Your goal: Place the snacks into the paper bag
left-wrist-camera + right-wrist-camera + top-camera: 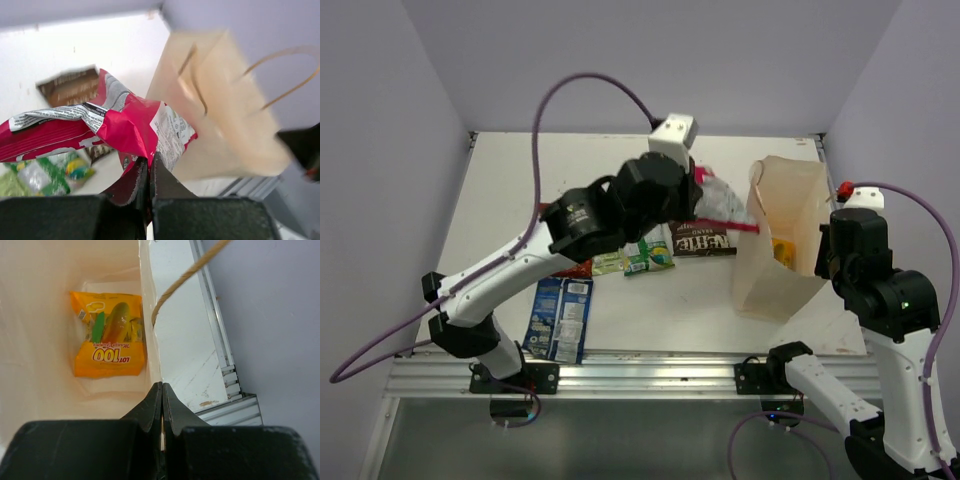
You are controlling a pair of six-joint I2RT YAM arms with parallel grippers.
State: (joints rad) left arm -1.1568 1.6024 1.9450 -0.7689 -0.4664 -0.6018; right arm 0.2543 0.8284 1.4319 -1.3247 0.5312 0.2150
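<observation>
The left gripper (149, 164) has its fingers pressed together on the lower edge of the magenta packet (125, 127), pinching it; the packet hangs crumpled above the table (520, 180), its white printed panels showing, just at 9 o'clock of the paper bag (780, 240) and not yet inside it. The bag stands upright and open at 3 o'clock of the table's middle. The right gripper (161, 389) is closed on the bag's 3 o'clock wall, the paper edge running down between its fingers; one thin loop handle (190, 274) arcs past just outside. The orange-yellow packet (110, 335) lies flat on the bag's floor. On the table, the brown packet (703, 240) lies just below the raised magenta one, at 9 o'clock of the bag; the green packet (648, 255) lies touching the brown one at its 9 o'clock; the blue packet (560, 318) lies at 7 o'clock, near the front edge, well apart from the bag.
</observation>
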